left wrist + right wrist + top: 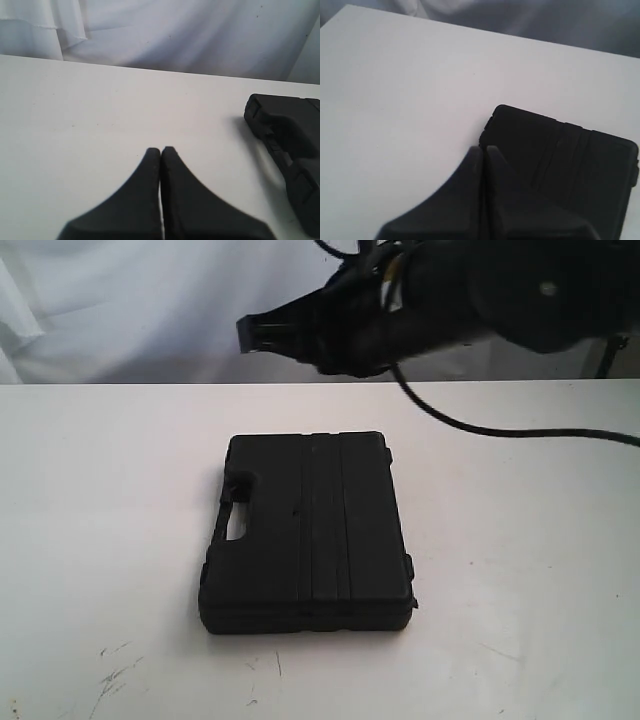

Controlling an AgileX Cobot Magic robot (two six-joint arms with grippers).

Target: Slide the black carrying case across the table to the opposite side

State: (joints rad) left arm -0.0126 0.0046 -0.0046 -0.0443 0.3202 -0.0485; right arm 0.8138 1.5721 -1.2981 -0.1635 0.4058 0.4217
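Observation:
The black carrying case (305, 530) lies flat in the middle of the white table (520, 560), its handle cut-out facing left. My right gripper (247, 335) hangs in the air above the table's far edge, beyond the case and apart from it. In the right wrist view the right gripper (483, 148) is shut with nothing in it, and a corner of the case (570, 155) lies just past its tips. My left gripper (161, 150) is shut and empty over bare table (90, 125), with the case (287, 132) off to one side. The left arm is out of the exterior view.
A black cable (500, 428) trails from the right arm across the far right of the table. White cloth (120, 310) hangs behind the far edge. Dark scratches (115, 675) mark the front left of the table.

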